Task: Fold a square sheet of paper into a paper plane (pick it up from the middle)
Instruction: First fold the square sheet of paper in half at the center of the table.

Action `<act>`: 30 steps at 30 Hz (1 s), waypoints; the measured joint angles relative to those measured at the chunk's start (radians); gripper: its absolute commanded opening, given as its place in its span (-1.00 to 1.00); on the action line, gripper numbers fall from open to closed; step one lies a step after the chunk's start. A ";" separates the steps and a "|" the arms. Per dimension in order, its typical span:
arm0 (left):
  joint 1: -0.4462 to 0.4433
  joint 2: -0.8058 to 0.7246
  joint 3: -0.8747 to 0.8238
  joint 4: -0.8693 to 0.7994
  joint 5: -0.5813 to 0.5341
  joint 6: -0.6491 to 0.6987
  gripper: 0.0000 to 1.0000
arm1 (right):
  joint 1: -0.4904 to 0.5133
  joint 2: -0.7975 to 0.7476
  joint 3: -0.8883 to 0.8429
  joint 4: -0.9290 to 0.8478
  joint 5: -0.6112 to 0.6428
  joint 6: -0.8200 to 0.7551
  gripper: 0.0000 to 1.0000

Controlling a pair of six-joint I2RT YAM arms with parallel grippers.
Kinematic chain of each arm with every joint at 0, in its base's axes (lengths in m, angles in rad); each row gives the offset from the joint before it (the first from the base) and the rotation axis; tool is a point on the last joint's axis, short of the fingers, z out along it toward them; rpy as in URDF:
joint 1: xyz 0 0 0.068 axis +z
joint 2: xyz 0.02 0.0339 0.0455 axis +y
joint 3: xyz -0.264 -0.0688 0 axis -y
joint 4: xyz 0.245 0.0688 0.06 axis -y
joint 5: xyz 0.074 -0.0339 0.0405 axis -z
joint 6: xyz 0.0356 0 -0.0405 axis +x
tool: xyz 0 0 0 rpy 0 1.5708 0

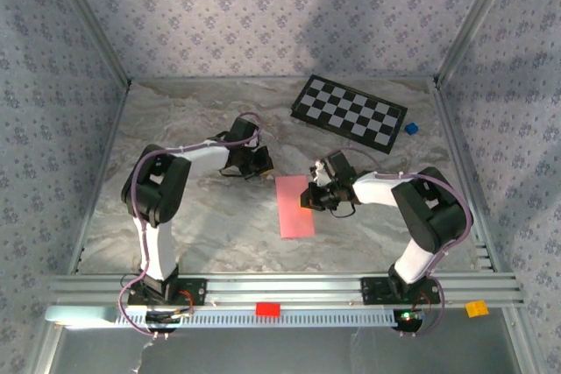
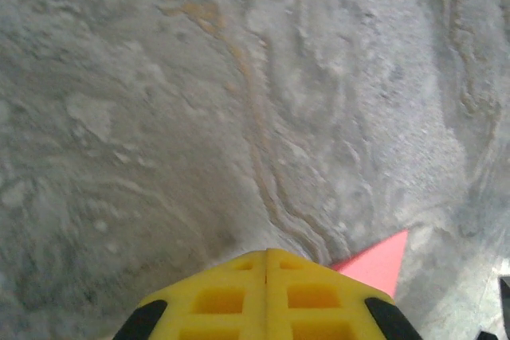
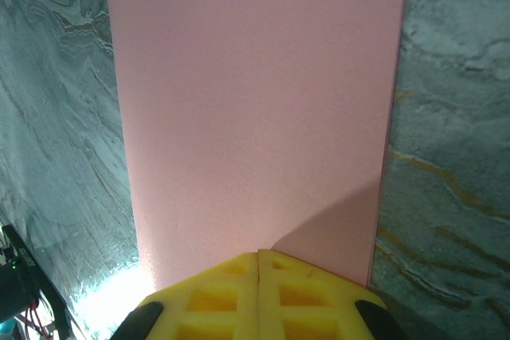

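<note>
Checkerboard (image 1: 349, 114) top cam; paper (image 3: 255, 117) R wrist

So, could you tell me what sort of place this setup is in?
Probably a robot-lab work cell rather than a home: an aluminium-profile frame boxes in a marble-patterned tabletop, floral-papered panels act as walls, and a black-and-white checkered board lies at the back.

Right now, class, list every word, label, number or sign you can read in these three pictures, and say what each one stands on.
None can be read.
The pink sheet of paper is plain.
The checkered board bears only black and white squares.
The wallpaper carries only a flower pattern.
The small red block shows no lettering.
</note>
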 measured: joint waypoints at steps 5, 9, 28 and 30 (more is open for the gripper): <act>-0.083 -0.142 -0.046 0.014 -0.012 -0.012 -0.86 | 0.000 -0.002 -0.001 0.000 0.003 0.001 -1.00; -0.176 -0.234 -0.166 0.090 0.011 -0.078 -0.85 | 0.000 -0.003 -0.002 0.000 0.004 0.001 -1.00; -0.388 -0.278 -0.518 0.334 -0.033 -0.225 -0.78 | 0.000 -0.003 -0.009 0.011 0.003 0.005 -1.00; -0.397 -0.303 -0.537 0.325 -0.042 -0.221 -0.76 | 0.000 -0.003 -0.009 0.011 0.003 0.005 -1.00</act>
